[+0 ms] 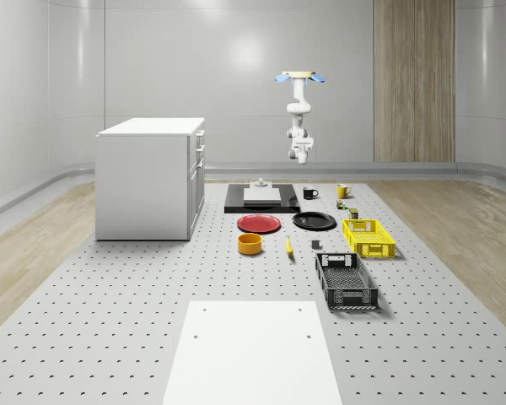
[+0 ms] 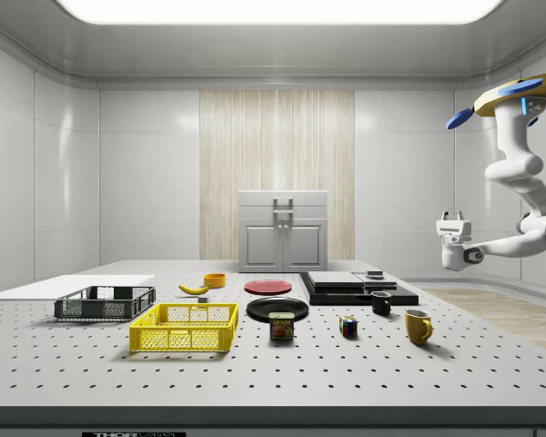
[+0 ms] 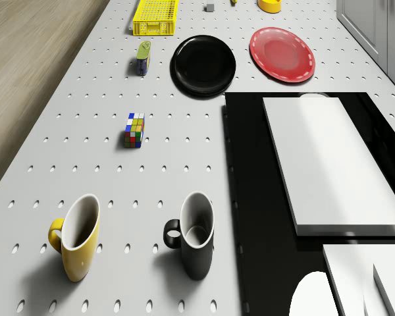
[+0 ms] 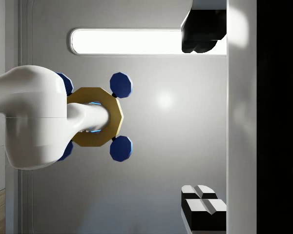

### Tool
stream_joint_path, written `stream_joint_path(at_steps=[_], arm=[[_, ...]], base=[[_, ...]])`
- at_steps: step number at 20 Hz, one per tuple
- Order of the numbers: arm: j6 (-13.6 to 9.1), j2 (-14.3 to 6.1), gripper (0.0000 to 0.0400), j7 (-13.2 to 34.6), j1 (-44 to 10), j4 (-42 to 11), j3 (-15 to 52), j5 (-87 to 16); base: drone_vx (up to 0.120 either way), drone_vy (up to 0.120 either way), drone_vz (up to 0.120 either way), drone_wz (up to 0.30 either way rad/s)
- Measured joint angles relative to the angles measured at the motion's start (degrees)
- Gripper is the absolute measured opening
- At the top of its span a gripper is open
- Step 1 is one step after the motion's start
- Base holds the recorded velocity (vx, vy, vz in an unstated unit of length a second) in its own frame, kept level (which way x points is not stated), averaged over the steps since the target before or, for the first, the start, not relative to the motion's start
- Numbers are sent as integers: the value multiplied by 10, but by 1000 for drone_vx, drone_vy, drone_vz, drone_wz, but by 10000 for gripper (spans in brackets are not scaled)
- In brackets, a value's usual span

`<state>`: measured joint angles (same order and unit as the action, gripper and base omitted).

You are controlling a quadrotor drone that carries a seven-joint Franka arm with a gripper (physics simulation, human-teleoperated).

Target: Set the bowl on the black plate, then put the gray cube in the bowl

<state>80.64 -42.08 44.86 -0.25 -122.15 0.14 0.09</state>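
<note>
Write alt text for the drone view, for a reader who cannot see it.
Looking down on a perforated gray table: a black plate beside a red plate, with a yellow mug and a black mug nearest the camera. A color-puzzle cube lies between, a small can beside the black plate and a yellow crate farther off.

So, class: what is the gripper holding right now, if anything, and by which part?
Nothing. The gripper hangs in the air beyond the table's far end, under the hovering drone; the bowl sits untouched on the table.

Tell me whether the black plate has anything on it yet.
Empty. The black plate shows a bare surface; the bowl sits apart on the table, beside the red plate.
</note>
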Motion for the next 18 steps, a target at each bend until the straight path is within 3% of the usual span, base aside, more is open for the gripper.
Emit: stream_joint_path(at_steps=[7, 18], arm=[[-23, 16, 400, 0, -1, 41, 1, 0], [-25, 18, 400, -1, -2, 51, 1, 1]], base=[[0, 0, 0, 0], [7, 0, 0, 0]])
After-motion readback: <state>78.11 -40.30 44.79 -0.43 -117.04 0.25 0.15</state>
